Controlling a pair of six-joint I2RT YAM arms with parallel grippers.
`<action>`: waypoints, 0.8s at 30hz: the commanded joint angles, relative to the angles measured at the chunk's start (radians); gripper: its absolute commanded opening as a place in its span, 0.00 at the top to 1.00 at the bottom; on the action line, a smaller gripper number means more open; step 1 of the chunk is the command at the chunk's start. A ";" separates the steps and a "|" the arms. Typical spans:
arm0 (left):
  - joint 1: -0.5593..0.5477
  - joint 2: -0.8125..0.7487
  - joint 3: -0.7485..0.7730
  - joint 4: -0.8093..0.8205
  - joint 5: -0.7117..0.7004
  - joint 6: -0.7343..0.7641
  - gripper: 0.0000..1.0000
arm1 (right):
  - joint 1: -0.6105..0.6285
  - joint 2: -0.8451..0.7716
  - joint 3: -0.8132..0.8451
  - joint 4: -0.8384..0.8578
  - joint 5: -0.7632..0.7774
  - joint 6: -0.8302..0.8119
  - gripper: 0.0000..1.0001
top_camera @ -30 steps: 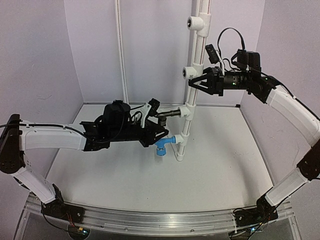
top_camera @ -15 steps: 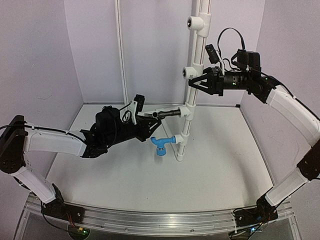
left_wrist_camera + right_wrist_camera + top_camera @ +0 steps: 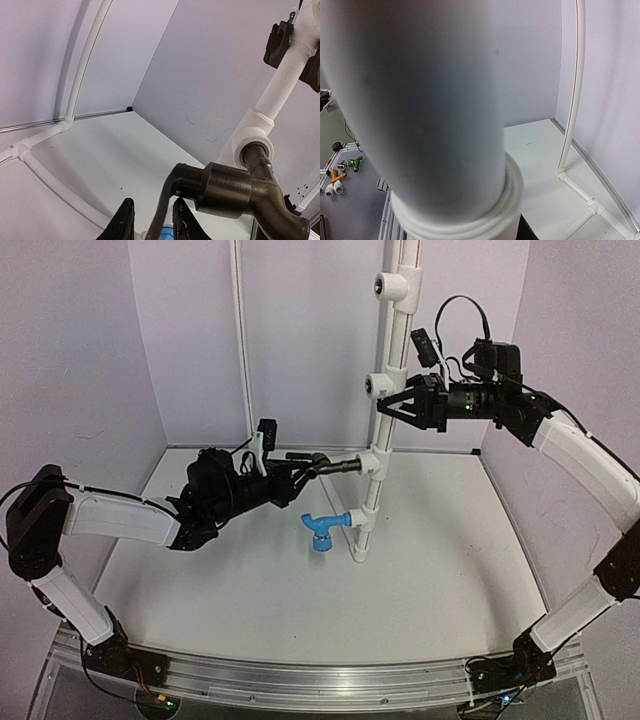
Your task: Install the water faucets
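Note:
The black water faucet (image 3: 340, 466) sticks out leftward from a tee on the upright white pipe (image 3: 398, 340). In the left wrist view the black faucet (image 3: 235, 187) fills the lower right, its lever (image 3: 165, 210) hanging down between my fingers. My left gripper (image 3: 305, 466) (image 3: 153, 202) is open, with a gap showing between the lever and the left finger. The blue water faucet (image 3: 322, 530) sits in the tee below, and a sliver of the blue faucet (image 3: 167, 233) shows under the lever. My right gripper (image 3: 392, 405) is shut on the white pipe (image 3: 420, 100), which hides its fingers.
Two more tees (image 3: 392, 285) (image 3: 377, 383) with bare round sockets sit higher on the pipe. A thin white pipe (image 3: 237, 340) runs up the back wall. Enclosure walls close in the left, back and right. Small coloured parts (image 3: 342, 170) lie outside the enclosure.
My left arm has drawn back to the left and its wrist has turned upward, leaving only the fingertips at the black faucet's lever. The right arm has not moved.

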 commanded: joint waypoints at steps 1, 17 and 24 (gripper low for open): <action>0.019 -0.002 0.069 0.095 0.049 0.003 0.73 | -0.015 0.020 -0.033 -0.187 0.093 0.050 1.00; 0.016 -0.001 0.246 -0.037 0.373 0.061 0.71 | -0.016 0.024 -0.030 -0.190 0.096 0.046 1.00; -0.010 -0.066 0.288 -0.247 0.426 0.183 0.71 | -0.016 0.030 -0.029 -0.190 0.096 0.046 1.00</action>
